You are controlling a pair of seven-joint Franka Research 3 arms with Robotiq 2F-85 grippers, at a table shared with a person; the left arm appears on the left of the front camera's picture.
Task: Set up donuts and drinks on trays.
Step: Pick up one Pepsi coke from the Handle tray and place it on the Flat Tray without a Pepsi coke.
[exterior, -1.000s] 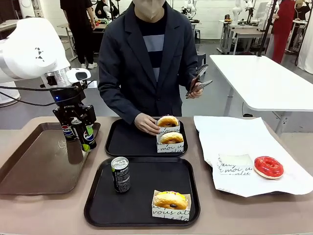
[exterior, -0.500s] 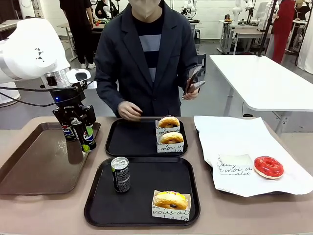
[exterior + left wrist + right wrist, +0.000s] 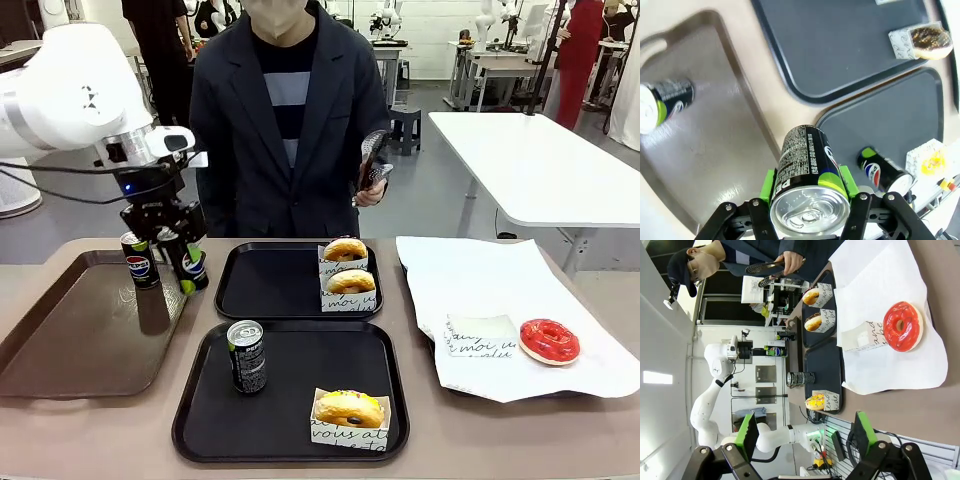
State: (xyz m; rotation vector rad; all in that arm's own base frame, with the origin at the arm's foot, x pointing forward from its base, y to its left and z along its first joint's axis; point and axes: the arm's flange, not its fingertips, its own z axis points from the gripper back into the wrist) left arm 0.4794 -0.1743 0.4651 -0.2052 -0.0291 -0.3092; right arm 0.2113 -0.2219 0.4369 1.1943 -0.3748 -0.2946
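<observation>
The left claw (image 3: 809,186) is clamped on a black Pepsi can (image 3: 807,165) with its round logo and green accents showing, held above the brown tray's (image 3: 70,330) rim beside the far black tray (image 3: 270,285). The right claw (image 3: 806,432) gapes wide and holds nothing. Glazed donuts (image 3: 345,250) on that tray sit in sleeves with script reading "moi".

Lab: rows of white worktables (image 3: 540,165), bare grey floor (image 3: 440,200).

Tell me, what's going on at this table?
The robot's left gripper holds a soda can lifted over the edge of the brown tray, beside the far black tray, which has two sleeved donuts. The near black tray has a can and one donut. A person stands opposite holding tongs.
</observation>
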